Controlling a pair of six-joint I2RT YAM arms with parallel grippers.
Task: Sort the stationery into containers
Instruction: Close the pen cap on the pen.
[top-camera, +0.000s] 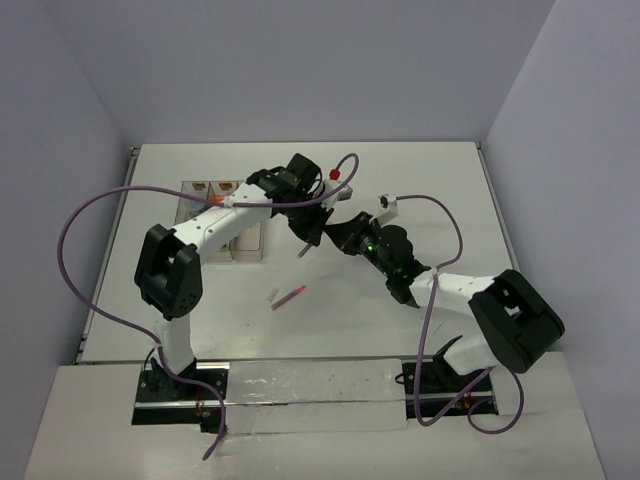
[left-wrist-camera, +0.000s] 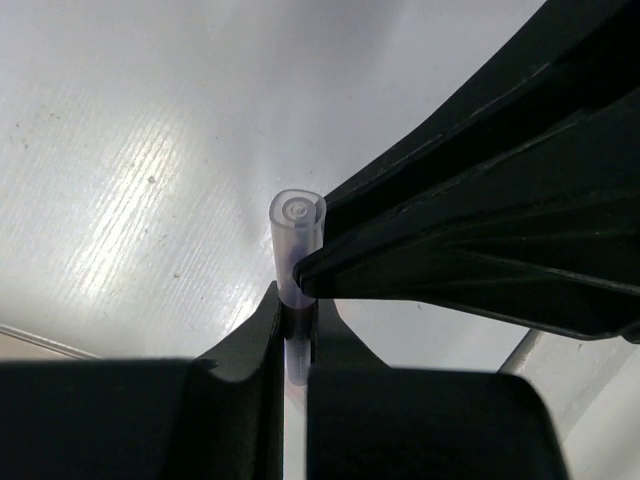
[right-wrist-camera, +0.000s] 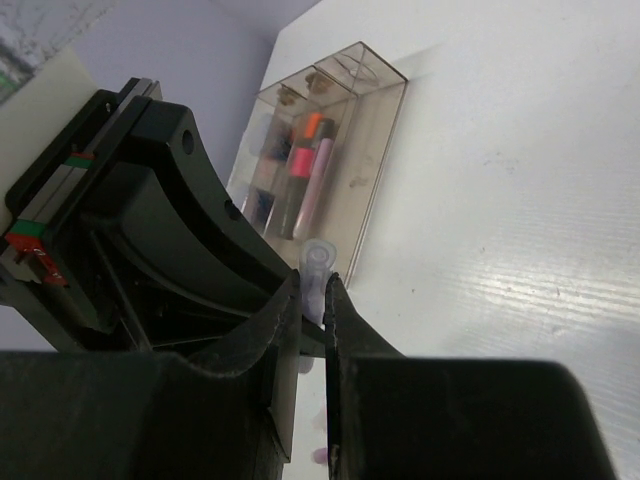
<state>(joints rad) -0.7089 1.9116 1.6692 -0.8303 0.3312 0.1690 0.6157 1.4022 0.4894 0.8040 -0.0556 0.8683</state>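
A pale purple pen with a clear cap (left-wrist-camera: 296, 232) stands between both grippers above the table's middle. My left gripper (left-wrist-camera: 297, 303) is shut on its barrel, and my right gripper (right-wrist-camera: 319, 287) is shut on the same pen (right-wrist-camera: 318, 262) at the cap. In the top view the two grippers meet, left (top-camera: 312, 232) and right (top-camera: 340, 234), with the pen's lower end (top-camera: 303, 250) sticking out below. A thin pink pen (top-camera: 288, 297) lies on the table nearer the bases. The clear three-compartment tray (right-wrist-camera: 383, 150) holds orange-black and pink-black highlighters (right-wrist-camera: 300, 165) and a pale pink bar (right-wrist-camera: 318, 185).
In the top view the tray (top-camera: 243, 247) sits at left, mostly under the left arm. Purple cables loop beside both arms. Grey walls close the table at the back and sides.
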